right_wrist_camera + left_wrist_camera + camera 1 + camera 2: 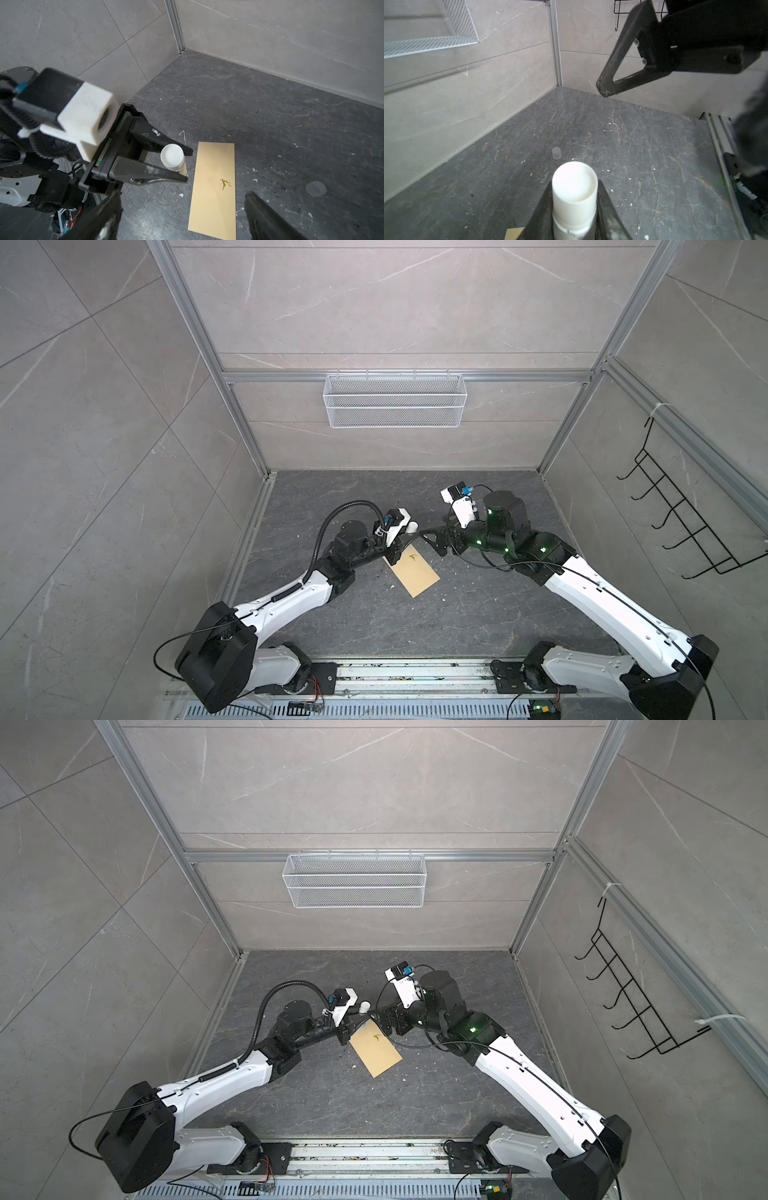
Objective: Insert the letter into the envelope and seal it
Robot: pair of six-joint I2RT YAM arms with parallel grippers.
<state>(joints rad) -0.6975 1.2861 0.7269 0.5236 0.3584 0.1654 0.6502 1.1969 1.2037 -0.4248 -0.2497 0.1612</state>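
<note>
Envelope (415, 574) lay flat on the dark surface (415, 626), small gold deer emblem (225, 184) face up. In both top views one corner was hidden under the left hand (398, 551) and the rest stretched away toward the right hand's side, so it sat between the two hands. Flap state: couldn't tell. Left hand was clamped on a white tube (172, 156), both fingers (605, 203) pressed against its sides. The tube's round white end poked out past the fingertips, above the surface and just off the envelope's corner. Right hand (432, 545) hung opposite, fingers spread wide with nothing between them, tips near the left hand's tube but apart from it. In the right wrist view the envelope lay below and ahead of that hand, in the gap between its fingers (268, 216). A small clear cap (556, 153) stood on end on the surface ahead of the left hand's tube, well apart from the envelope and off to the outside of the right hand's finger.
</note>
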